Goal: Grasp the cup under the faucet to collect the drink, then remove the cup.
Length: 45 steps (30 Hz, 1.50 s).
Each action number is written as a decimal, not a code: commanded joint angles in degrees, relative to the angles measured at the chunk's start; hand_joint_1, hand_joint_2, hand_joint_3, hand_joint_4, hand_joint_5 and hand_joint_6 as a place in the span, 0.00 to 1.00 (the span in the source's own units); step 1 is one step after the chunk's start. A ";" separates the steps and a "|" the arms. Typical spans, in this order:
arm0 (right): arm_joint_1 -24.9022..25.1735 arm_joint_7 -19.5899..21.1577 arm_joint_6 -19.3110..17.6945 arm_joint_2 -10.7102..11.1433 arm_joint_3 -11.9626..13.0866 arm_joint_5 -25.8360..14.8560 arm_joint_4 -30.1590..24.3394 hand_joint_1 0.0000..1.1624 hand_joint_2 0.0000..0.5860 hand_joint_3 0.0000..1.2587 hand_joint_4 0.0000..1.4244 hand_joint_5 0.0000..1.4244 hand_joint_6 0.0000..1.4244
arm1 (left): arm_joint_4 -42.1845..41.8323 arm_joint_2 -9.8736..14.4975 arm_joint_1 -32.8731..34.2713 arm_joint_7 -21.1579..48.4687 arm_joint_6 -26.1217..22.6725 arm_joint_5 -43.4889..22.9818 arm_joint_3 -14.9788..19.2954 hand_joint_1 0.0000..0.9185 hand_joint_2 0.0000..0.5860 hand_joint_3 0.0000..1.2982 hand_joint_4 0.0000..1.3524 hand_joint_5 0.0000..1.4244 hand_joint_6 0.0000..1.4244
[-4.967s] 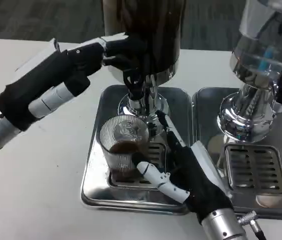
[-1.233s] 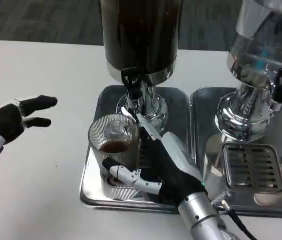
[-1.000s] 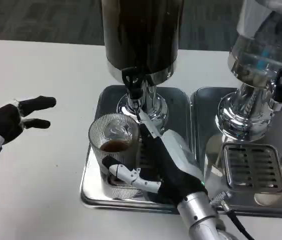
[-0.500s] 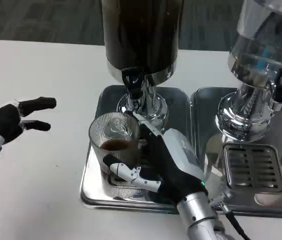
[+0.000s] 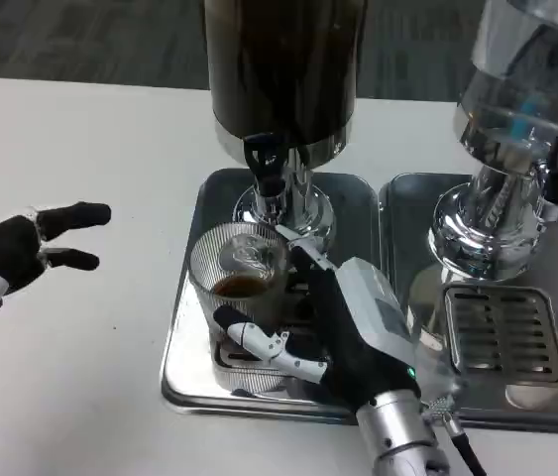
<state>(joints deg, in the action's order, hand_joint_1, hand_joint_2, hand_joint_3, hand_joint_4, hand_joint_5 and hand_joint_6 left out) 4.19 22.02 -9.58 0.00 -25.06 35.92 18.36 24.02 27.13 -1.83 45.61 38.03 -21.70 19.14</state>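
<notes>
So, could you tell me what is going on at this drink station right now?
The robot's right hand grips a ribbed clear cup on the drip tray below the faucet of the dark drink dispenser. The cup holds a little dark drink. The left hand hovers over the white table, holding nothing. A second dispenser stands to the right.

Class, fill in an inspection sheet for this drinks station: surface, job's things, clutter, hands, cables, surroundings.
Surface: white table, two steel drip trays.
Job's things: ribbed clear cup holding some dark drink, on the tray below the black faucet of the dark dispenser.
Clutter: nothing seen.
Hands: right hand grips the cup; left hand apart over the table, holding nothing.
Cables: black cable at the right wrist.
Surroundings: clear dispenser on the right; dark floor behind.
</notes>
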 commanded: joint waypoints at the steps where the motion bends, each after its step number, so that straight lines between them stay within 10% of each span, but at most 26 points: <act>1: -1.00 2.41 -1.31 -0.17 0.51 -0.22 -1.33 0.42 0.37 0.18 0.21 0.32 0.47 | -0.33 0.79 -0.47 -0.15 0.69 0.90 -0.14 0.00 0.33 0.30 0.19 0.13 0.30; 45: -4.65 4.54 -2.90 0.77 2.18 -0.84 -3.56 0.46 0.37 0.27 0.31 0.42 0.60 | -0.01 0.56 -0.43 -0.13 0.18 0.96 -0.74 0.00 0.33 0.29 0.19 0.13 0.31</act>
<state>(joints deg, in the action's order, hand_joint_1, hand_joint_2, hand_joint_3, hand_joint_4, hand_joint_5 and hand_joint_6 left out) 0.68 25.85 -11.23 0.38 -23.45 35.74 16.25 24.02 27.13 -1.98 45.60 38.02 -21.65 18.77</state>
